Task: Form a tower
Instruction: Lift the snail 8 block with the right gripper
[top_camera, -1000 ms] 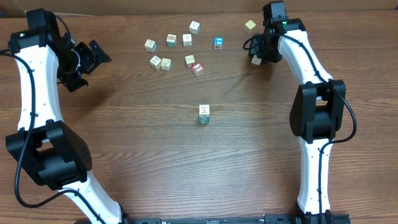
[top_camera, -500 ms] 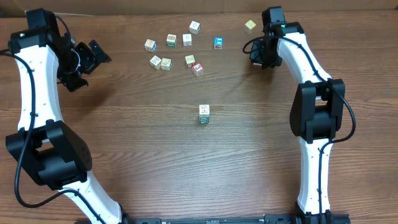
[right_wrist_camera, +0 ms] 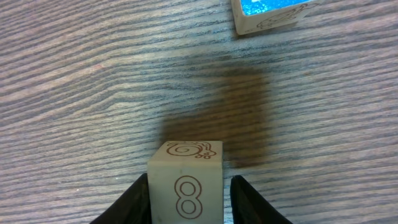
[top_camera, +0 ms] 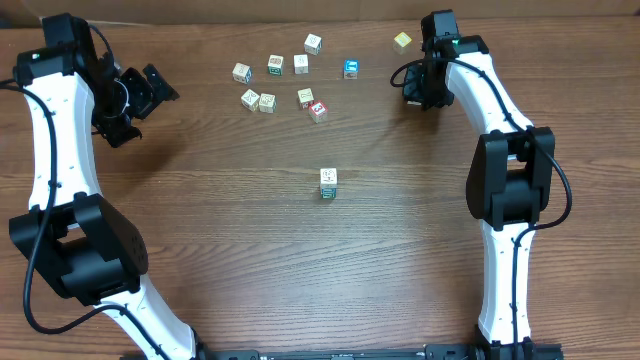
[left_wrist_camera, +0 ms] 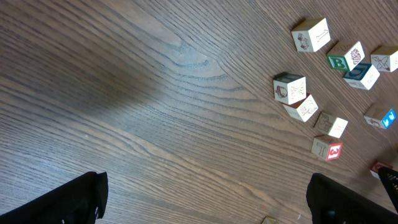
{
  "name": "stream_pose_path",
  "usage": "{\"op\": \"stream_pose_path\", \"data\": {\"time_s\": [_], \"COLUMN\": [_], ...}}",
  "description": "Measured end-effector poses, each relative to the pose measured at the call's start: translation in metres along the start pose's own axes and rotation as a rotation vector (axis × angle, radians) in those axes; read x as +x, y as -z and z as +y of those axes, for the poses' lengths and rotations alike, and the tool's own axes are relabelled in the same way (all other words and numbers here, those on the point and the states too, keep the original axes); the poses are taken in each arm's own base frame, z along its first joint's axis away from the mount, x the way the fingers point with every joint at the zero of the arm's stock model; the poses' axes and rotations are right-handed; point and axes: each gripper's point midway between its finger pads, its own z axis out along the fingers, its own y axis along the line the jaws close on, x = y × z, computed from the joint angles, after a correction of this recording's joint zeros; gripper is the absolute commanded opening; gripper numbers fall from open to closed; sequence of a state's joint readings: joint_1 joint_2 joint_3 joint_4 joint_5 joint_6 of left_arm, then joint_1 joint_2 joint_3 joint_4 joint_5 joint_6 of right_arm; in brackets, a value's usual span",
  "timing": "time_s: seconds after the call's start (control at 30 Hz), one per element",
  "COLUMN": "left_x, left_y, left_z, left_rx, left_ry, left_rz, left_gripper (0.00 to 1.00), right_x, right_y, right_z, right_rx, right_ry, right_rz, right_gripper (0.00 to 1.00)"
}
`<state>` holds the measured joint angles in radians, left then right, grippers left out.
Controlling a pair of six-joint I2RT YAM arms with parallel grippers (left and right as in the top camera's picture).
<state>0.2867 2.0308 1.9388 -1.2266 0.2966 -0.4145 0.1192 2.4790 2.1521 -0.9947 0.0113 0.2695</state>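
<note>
The tower [top_camera: 328, 183] stands near the table's middle, a narrow stack of pale cubes with green at its base. My right gripper [top_camera: 416, 88] is far from it at the back right. In the right wrist view my right gripper [right_wrist_camera: 186, 202] is part open around a pale cube [right_wrist_camera: 186, 180] printed with an 8 and a snail; a dark shadow lies on the wood beyond the cube. My left gripper [top_camera: 150, 88] hangs at the back left, wide open, and in its own view the left gripper [left_wrist_camera: 205, 202] holds nothing.
Several loose cubes [top_camera: 275, 64] lie scattered at the back centre, among them a blue one [top_camera: 350, 68] and a red-printed one [top_camera: 318, 110]. A yellowish cube [top_camera: 402, 40] lies just behind the right gripper. The blue cube [right_wrist_camera: 273, 12] also shows ahead of the right jaws.
The right gripper has shifted slightly toward the front and narrowed around the pale cube that lay beside it; overhead, that cube is now hidden under the gripper. The left arm has not moved.
</note>
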Motion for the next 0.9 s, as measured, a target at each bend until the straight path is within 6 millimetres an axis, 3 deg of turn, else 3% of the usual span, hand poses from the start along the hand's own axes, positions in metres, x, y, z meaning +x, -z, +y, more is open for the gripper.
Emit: {"op": "stream_pose_path", "data": {"time_s": [0.2, 0.33, 0.9], "left_x": [0.0, 0.0, 0.0], "left_y": [0.0, 0.0, 0.0], "left_z": [0.0001, 0.0, 0.0], "left_rx": [0.0, 0.0, 0.0], "left_ry": [0.0, 0.0, 0.0], "left_rz": [0.0, 0.0, 0.0], "left_gripper": [1.0, 1.0, 1.0], "right_x": [-0.001, -0.0012, -0.0014], "right_y": [0.0001, 0.0001, 0.0003], "right_z": [-0.003, -0.0038, -0.0048], "right_rx": [0.019, 0.022, 0.029], "right_ry": [0.005, 0.007, 0.008], "right_rz": [-0.006, -0.007, -0.009], "right_gripper": [0.32, 0.38, 0.37]}}
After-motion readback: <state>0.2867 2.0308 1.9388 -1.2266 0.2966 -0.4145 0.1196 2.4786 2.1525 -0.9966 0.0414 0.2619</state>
